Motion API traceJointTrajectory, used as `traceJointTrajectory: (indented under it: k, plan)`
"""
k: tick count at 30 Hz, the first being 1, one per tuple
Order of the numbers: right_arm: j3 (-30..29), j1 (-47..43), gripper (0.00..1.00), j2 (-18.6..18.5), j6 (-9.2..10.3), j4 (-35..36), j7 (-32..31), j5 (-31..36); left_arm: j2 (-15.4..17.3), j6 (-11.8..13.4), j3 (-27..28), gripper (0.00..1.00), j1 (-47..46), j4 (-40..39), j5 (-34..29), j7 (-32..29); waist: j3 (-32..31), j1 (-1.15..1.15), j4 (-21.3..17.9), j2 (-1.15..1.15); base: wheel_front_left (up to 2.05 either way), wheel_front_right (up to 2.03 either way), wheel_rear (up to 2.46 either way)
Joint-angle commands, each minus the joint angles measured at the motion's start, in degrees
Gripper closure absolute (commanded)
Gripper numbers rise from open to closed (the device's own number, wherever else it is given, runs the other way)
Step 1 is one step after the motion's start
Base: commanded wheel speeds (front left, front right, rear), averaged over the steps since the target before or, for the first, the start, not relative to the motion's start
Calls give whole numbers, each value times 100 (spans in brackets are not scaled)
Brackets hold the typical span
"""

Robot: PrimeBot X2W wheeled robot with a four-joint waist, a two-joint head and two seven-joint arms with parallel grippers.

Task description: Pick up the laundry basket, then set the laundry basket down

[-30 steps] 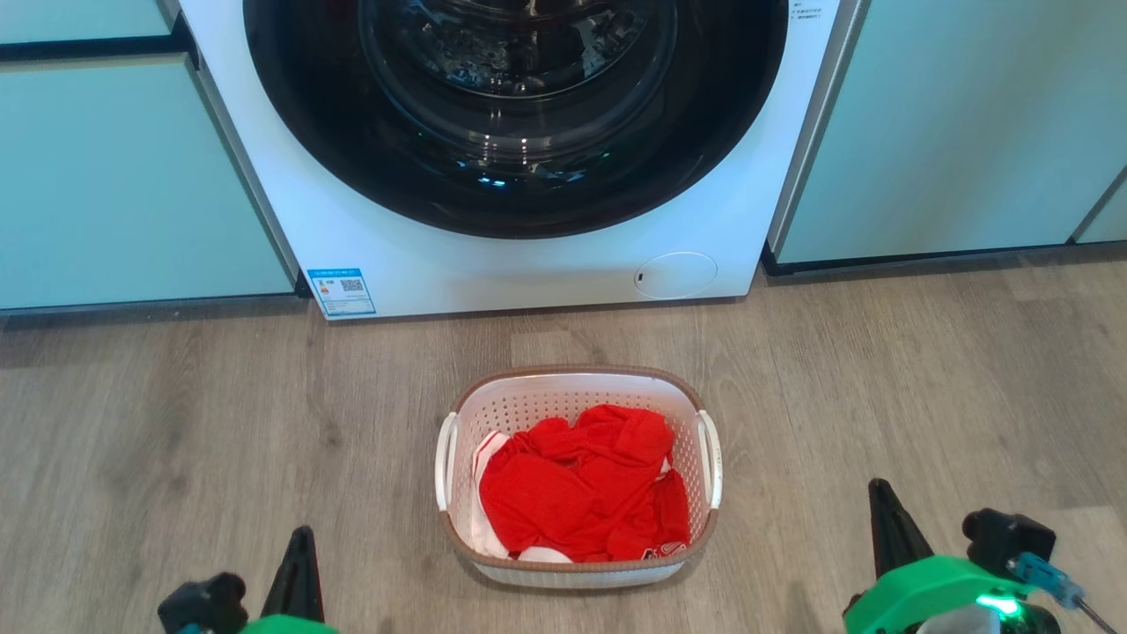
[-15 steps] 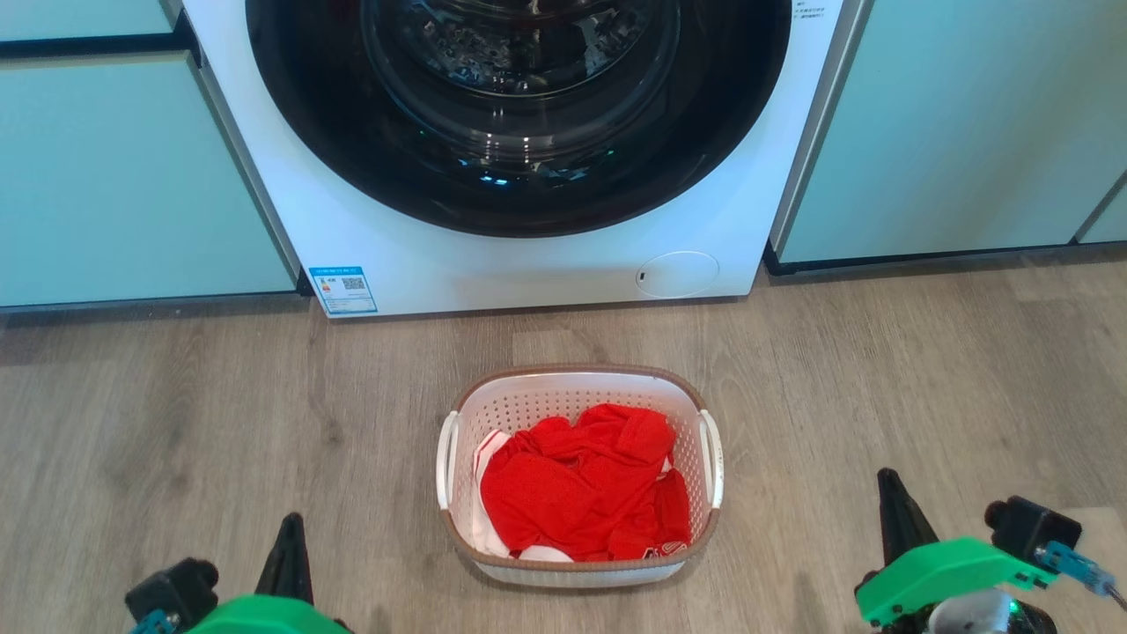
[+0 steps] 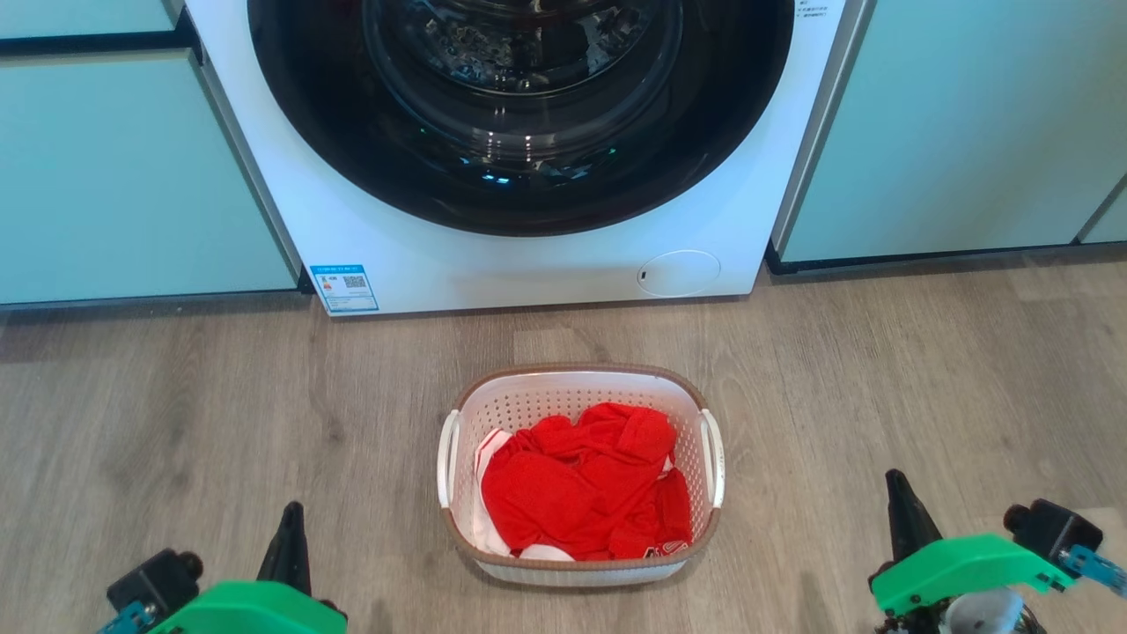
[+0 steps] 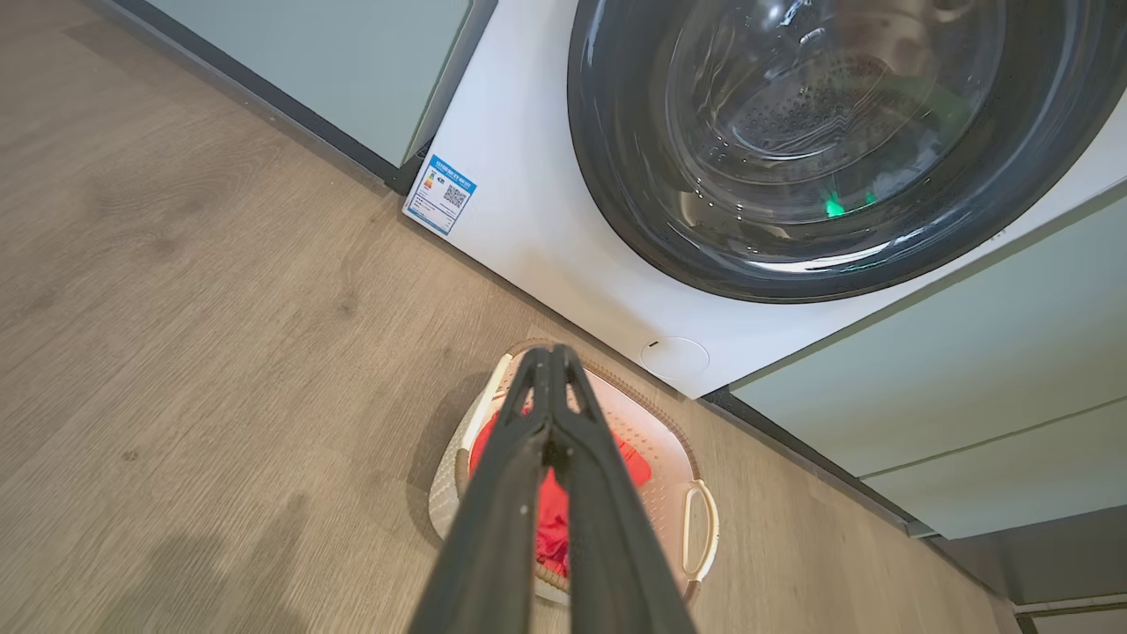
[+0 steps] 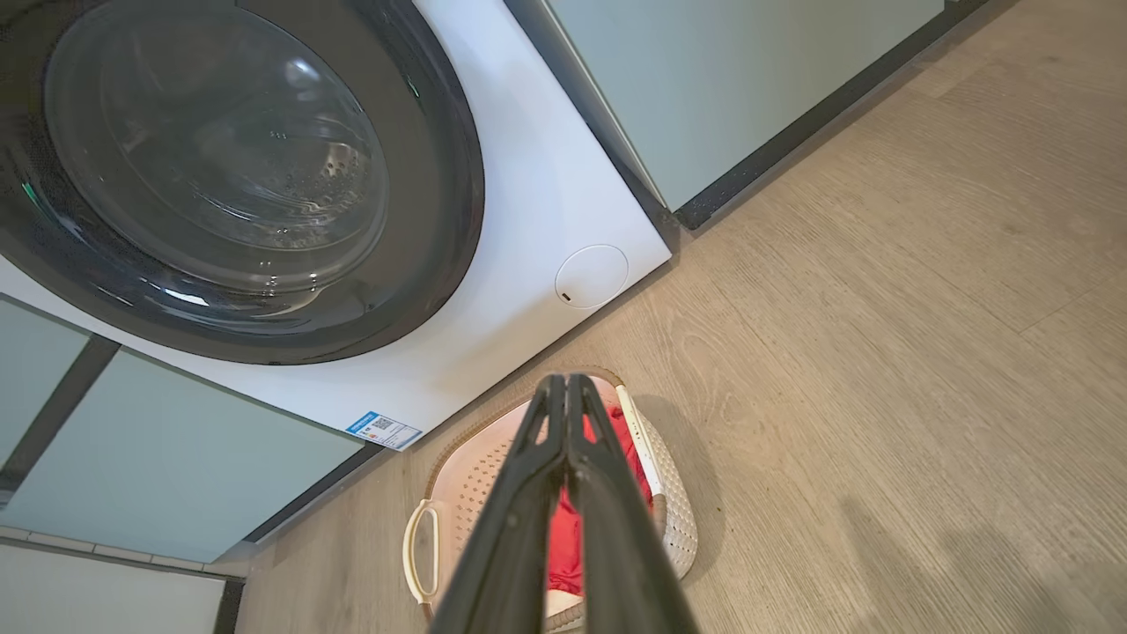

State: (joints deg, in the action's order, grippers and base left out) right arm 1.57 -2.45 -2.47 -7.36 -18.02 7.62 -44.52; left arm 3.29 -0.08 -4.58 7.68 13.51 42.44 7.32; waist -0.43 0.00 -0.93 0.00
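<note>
"How were the arms sitting?"

"I had both held low, one on either side of the laundry basket (image 3: 563, 401) and nearer to me than it was. The left jaws were pressed together on nothing, and the right jaws were the same, closed and empty."

"And the basket itself?"

"It stood upright on the floor (image 3: 176, 423) with red clothing (image 3: 572, 493) inside and the washing machine (image 3: 546, 264) just beyond it. It lay between the two sets of jaws, well apart from both. Neither touched its handles."
</note>
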Motion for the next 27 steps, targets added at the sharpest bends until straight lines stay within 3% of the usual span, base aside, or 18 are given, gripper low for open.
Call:
traceJointTrajectory:
  k: [1, 27]
  plan:
    - [-13, 345, 100, -111, -6, 209, -33, -166, 60, -66, 172, 100, -308, -155, 163, -24, 1, 0, 2, 0, 0, 0, 0]
    - [-214, 514, 100, -137, -8, 278, -444, -1783, 65, -295, 436, 100, -669, -87, 1839, -440, 21, 0, 33, 0, 0, 0, 0]
